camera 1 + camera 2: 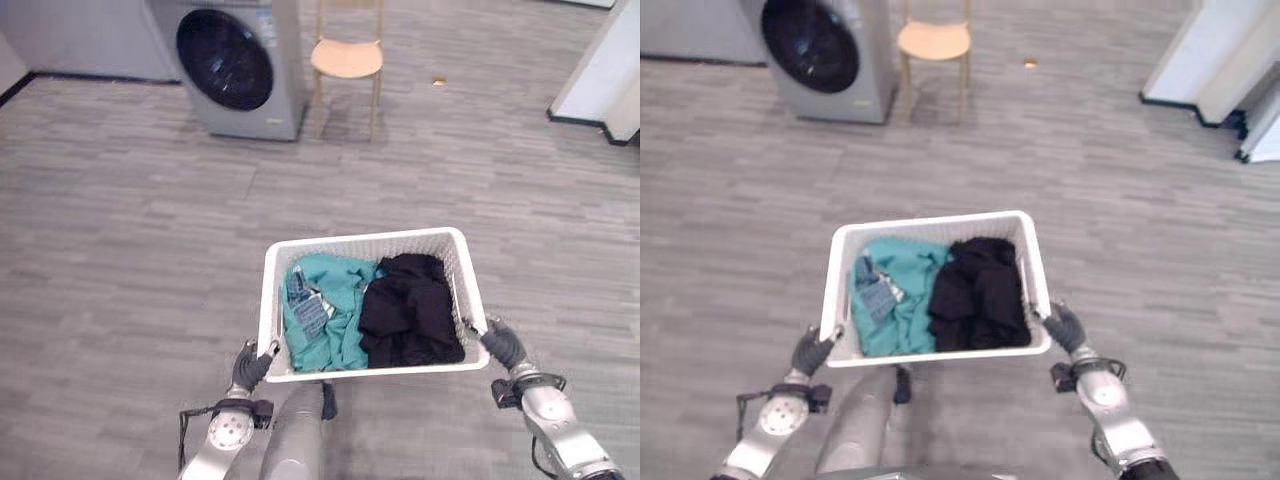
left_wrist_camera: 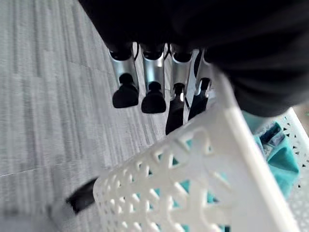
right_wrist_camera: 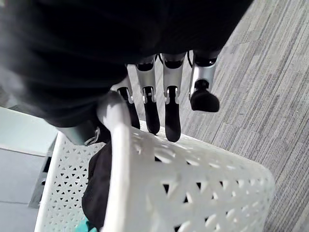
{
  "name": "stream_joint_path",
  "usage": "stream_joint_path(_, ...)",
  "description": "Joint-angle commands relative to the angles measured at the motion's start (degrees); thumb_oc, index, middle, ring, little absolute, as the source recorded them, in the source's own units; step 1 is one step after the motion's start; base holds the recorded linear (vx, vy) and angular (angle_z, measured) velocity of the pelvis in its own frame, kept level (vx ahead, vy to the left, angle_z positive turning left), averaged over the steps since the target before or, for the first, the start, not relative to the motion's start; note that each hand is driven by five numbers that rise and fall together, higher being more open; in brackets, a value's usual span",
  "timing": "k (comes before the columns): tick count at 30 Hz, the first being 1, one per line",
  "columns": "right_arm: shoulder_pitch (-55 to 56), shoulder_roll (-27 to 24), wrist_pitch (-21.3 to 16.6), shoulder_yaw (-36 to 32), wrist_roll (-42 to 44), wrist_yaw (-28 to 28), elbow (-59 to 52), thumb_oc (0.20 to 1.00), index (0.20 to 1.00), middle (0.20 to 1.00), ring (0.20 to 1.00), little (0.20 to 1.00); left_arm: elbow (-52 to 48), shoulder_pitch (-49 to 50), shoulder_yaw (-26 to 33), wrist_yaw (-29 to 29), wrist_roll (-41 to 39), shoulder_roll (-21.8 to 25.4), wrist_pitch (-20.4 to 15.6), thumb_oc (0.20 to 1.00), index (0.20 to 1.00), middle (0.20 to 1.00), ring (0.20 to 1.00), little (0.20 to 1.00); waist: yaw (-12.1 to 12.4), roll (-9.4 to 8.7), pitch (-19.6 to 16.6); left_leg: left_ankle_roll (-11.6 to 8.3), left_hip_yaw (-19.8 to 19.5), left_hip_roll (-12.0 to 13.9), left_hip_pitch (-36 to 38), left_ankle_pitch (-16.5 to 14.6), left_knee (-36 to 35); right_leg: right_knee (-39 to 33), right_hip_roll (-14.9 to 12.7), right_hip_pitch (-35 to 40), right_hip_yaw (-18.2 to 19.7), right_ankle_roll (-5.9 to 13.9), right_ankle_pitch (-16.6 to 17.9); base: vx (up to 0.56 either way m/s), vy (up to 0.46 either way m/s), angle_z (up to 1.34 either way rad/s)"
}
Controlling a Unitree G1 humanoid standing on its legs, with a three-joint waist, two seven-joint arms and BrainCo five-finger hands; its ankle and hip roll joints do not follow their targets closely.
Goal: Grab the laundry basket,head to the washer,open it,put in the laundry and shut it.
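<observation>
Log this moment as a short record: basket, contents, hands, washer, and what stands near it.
basket: white laundry basket, carried off the floor between both hands
contents: teal garment on the robot's left, black garment on its right
left hand: gripping the near left rim
right hand: gripping the right rim
washer: ahead, door shut
nearby: wooden chair beside the washer

You see two silver-grey arms, each wrist and hand-back under a dark ribbed cover; the left hand and right hand have silver fingers tipped black.
</observation>
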Motion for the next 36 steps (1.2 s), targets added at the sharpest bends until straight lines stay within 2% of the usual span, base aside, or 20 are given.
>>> stream_joint_path(1, -6.40, 0.92, -7.28, -0.91, 3.73, 1.51, -9.59, 0.200, 0.200, 0.200, 0.200, 0.200, -6.25, -10.57, -1.52, -3.87, -2.40, -2.32, -6.19, 0.200, 0.200, 0.200, 0.200, 0.200, -0.79, 0.76, 1.03, -15.19, -3.36, 14.57, 15.22, 15.97, -9.43, -4.41, -9.87, -10.16, -0.14, 5.06, 2.29, 0.94, 0.264, -0.36)
stream_joint_path(2, -5.82, 1.02, -7.20, -1.07, 3.45, 2.39, -9.64, 0.200, 0.200, 0.200, 0.200, 0.200, -6.61, -9.90, -1.08, -4.67, -2.27, -2.07, -6.15, 0.200, 0.200, 0.200, 0.200, 0.200, -0.68, 1.08, -0.58, -14.72, -1.73, 15.34, 16.20, 17.71, -8.71, -4.45, -9.76, -7.84, 0.94, 5.91, 1.17, 0.72, 0.229, -0.43)
stream_joint_path(3, -5.74, 1.45, -6.94, -0.56, 3.30, 2.74, -9.45, 0.200, 0.200, 0.200, 0.200, 0.200, -6.57, -9.71, -1.15, -4.58, -2.12, -2.06, -6.18, 0.200, 0.200, 0.200, 0.200, 0.200, -0.27, 0.36, -0.92, -14.51, -1.53, 14.83, 16.29, 18.67, -6.51, -3.13, -10.93, -6.69, 1.74, 6.61, 1.34, 1.05, 0.346, -0.47)
stream_joint_path(4, -5.43, 2.32, -7.05, -0.03, 3.38, 2.91, -9.28, 0.200, 0.200, 0.200, 0.200, 0.200, -6.31, -10.39, -1.93, -4.75, -1.99, -1.60, -6.11, 0.200, 0.200, 0.200, 0.200, 0.200, -0.15, -1.13, -1.60, -13.24, -0.85, 13.48, 16.69, 17.40, -3.60, 2.56, -13.34, -8.31, 1.99, 8.59, 5.87, 0.90, 0.332, -1.37)
stream_joint_path(5, -5.59, 2.69, -7.23, 0.52, 3.37, 3.21, -9.43, 0.200, 0.200, 0.200, 0.200, 0.200, -6.25, -11.27, -2.46, -4.62, -1.45, -0.72, -6.25, 0.200, 0.200, 0.200, 0.200, 0.200, -0.44, -2.21, -1.77, -11.55, -0.15, 11.61, 17.72, 14.93, -2.28, 10.97, -14.89, -11.67, 2.97, 11.15, 12.85, 0.74, 0.315, -0.92)
stream_joint_path(7, -6.41, 3.65, -7.24, 1.61, 2.98, 3.41, -9.25, 0.200, 0.200, 0.200, 0.200, 0.200, -5.87, -12.10, -2.73, -4.12, -0.94, -0.04, -6.33, 0.200, 0.200, 0.200, 0.200, 0.200, -0.60, -2.19, -1.79, -9.74, 0.75, 9.70, 20.97, 12.28, -2.62, 16.67, -16.76, -16.20, 2.17, 12.27, 18.34, 0.40, 0.198, -0.16)
stream_joint_path(9, -6.78, 3.69, -6.96, 1.96, 2.71, 3.67, -9.26, 0.200, 0.200, 0.200, 0.200, 0.200, -5.83, -12.59, -2.83, -4.13, -1.20, 0.10, -6.42, 0.200, 0.200, 0.200, 0.200, 0.200, -0.86, -1.67, -1.78, -9.36, 0.40, 9.07, 22.98, 11.32, -3.43, 16.75, -16.74, -18.58, 1.37, 11.56, 17.78, 0.29, 0.124, 0.22)
stream_joint_path(13, -7.13, 3.43, -6.43, 2.20, 2.71, 4.15, -8.77, 0.200, 0.200, 0.200, 0.200, 0.200, -5.87, -12.28, -2.47, -4.53, -1.71, 0.31, -6.55, 0.200, 0.200, 0.200, 0.200, 0.200, -2.62, 0.71, -0.99, -9.18, -1.24, 8.26, 28.92, 8.87, -5.85, 11.90, -14.27, -25.71, -2.28, 9.39, 10.91, 0.35, 0.087, 0.22)
stream_joint_path(14, -7.12, 3.37, -6.33, 2.01, 3.27, 3.92, -8.50, 0.200, 0.200, 0.200, 0.200, 0.200, -5.69, -12.03, -2.33, -4.53, -1.85, 0.23, -6.31, 0.200, 0.200, 0.200, 0.200, 0.200, -3.61, 0.98, 0.10, -9.32, -2.47, 7.78, 31.12, 7.78, -6.24, 7.96, -12.93, -28.93, -2.75, 8.65, 10.01, 0.30, 0.012, 0.11)
stream_joint_path(18, -6.61, 3.67, -6.39, 1.67, 3.48, 3.74, -8.07, 0.200, 0.200, 0.200, 0.200, 0.200, -4.90, -11.80, -1.82, -4.73, -1.65, -0.41, -6.28, 0.200, 0.200, 0.200, 0.200, 0.200, -4.93, 0.79, 1.09, -9.49, -4.82, 6.65, 33.16, 6.17, -6.05, 0.68, -10.56, -31.77, -0.05, 8.77, 12.13, 0.27, -0.049, 0.61)
stream_joint_path(21, -4.72, 3.62, -6.28, 0.84, 3.24, 3.92, -8.03, 0.200, 0.200, 0.200, 0.200, 0.200, -4.60, -11.06, -1.94, -5.63, -1.37, -0.78, -6.60, 0.200, 0.200, 0.200, 0.200, 0.200, -5.21, 0.23, 0.82, -9.48, -7.24, 5.24, 34.37, 3.21, -3.60, -2.65, -11.02, -30.08, 1.04, 8.30, 13.35, 0.33, -0.099, 1.00)
stream_joint_path(23, -4.26, 3.74, -6.59, 0.44, 3.03, 3.84, -7.41, 0.200, 0.200, 0.200, 0.200, 0.200, -3.97, -11.10, -2.10, -5.72, -1.00, -1.28, -6.48, 0.200, 0.200, 0.200, 0.200, 0.200, -5.41, 0.21, 0.26, -10.20, -7.81, 5.25, 34.32, 1.91, -1.44, -2.74, -11.02, -28.91, 1.23, 7.59, 13.33, 0.21, -0.102, 0.56)
stream_joint_path(24, -3.46, 3.20, -6.74, -0.60, 2.81, 3.61, -7.75, 0.200, 0.200, 0.200, 0.200, 0.200, -3.94, -11.22, -2.25, -6.05, -1.48, -1.62, -6.52, 0.200, 0.200, 0.200, 0.200, 0.200, -5.58, 0.17, -0.09, -11.46, -7.41, 6.15, 33.78, 0.30, 2.95, -3.40, -11.76, -27.08, -0.13, 6.76, 12.91, 0.22, -0.142, 0.92)
stream_joint_path(26, -3.70, 2.33, -6.94, -0.96, 2.92, 2.96, -7.75, 0.200, 0.200, 0.200, 0.200, 0.200, -3.43, -11.90, -2.84, -6.21, -2.51, -2.01, -6.22, 0.200, 0.200, 0.200, 0.200, 0.200, -5.53, -0.10, 0.19, -13.88, -6.45, 8.11, 30.73, 2.05, 10.69, -4.23, -12.27, -24.28, -1.64, 5.13, 11.85, 0.27, -0.148, 0.92)
stream_joint_path(28, -3.87, 1.52, -6.51, -1.26, 2.66, 2.51, -8.05, 0.200, 0.200, 0.200, 0.200, 0.200, -2.95, -12.68, -3.47, -6.18, -2.72, -2.26, -5.92, 0.200, 0.200, 0.200, 0.200, 0.200, -5.52, -0.33, 0.88, -14.23, -4.55, 11.30, 27.04, 3.14, 14.02, -4.80, -12.48, -21.66, -3.60, 3.95, 9.72, 0.20, -0.043, 0.42)
stream_joint_path(29, -3.87, 1.51, -6.50, -1.27, 2.65, 2.50, -8.06, 0.200, 0.200, 0.200, 0.200, 0.200, -2.94, -12.70, -3.48, -6.18, -2.72, -2.28, -5.91, 0.200, 0.200, 0.200, 0.200, 0.200, -5.55, -0.32, 0.92, -14.23, -4.59, 11.28, 27.08, 3.11, 14.02, -4.86, -12.48, -21.57, -3.65, 3.96, 9.70, 0.20, 0.017, 0.16)
stream_joint_path(31, -3.62, 1.40, -6.36, -1.44, 2.76, 2.50, -8.20, 0.200, 0.200, 0.200, 0.200, 0.200, -3.11, -12.46, -3.22, -6.25, -2.56, -2.36, -5.74, 0.200, 0.200, 0.200, 0.200, 0.200, -5.19, -0.52, 0.64, -13.52, -3.68, 12.09, 25.87, 3.45, 9.76, -5.58, -12.78, -20.42, -4.44, 4.16, 9.13, 0.25, 0.069, 0.26)
stream_joint_path(33, -3.58, 1.47, -6.14, -1.62, 3.08, 1.89, -7.37, 0.200, 0.200, 0.200, 0.200, 0.200, -3.31, -12.25, -2.57, -5.78, -2.45, -2.34, -5.37, 0.200, 0.200, 0.200, 0.200, 0.200, -4.17, -0.15, 0.74, -15.16, -3.86, 15.48, 22.42, 11.81, -0.28, -7.09, -12.17, -17.57, -5.28, 4.80, 7.43, 0.40, 0.139, 0.18)
stream_joint_path(34, -3.56, 1.47, -6.15, -1.60, 3.09, 1.89, -7.35, 0.200, 0.200, 0.200, 0.200, 0.200, -3.34, -12.20, -2.57, -5.78, -2.45, -2.32, -5.35, 0.200, 0.200, 0.200, 0.200, 0.200, -4.23, -0.25, 0.82, -15.23, -3.88, 15.34, 22.80, 11.91, -0.65, -7.05, -12.26, -17.35, -5.33, 4.82, 7.25, 0.30, 0.107, 0.10)
stream_joint_path(36, -3.89, 1.57, -6.14, -1.64, 3.25, 1.29, -7.00, 0.200, 0.200, 0.200, 0.200, 0.200, -3.57, -11.93, -2.31, -5.31, -2.62, -2.56, -5.05, 0.200, 0.200, 0.200, 0.200, 0.200, -3.60, -0.01, 0.95, -15.74, -4.11, 17.39, 20.60, 14.03, -4.32, -7.02, -12.30, -15.74, -5.47, 5.21, 5.97, 0.29, 0.132, 0.05)
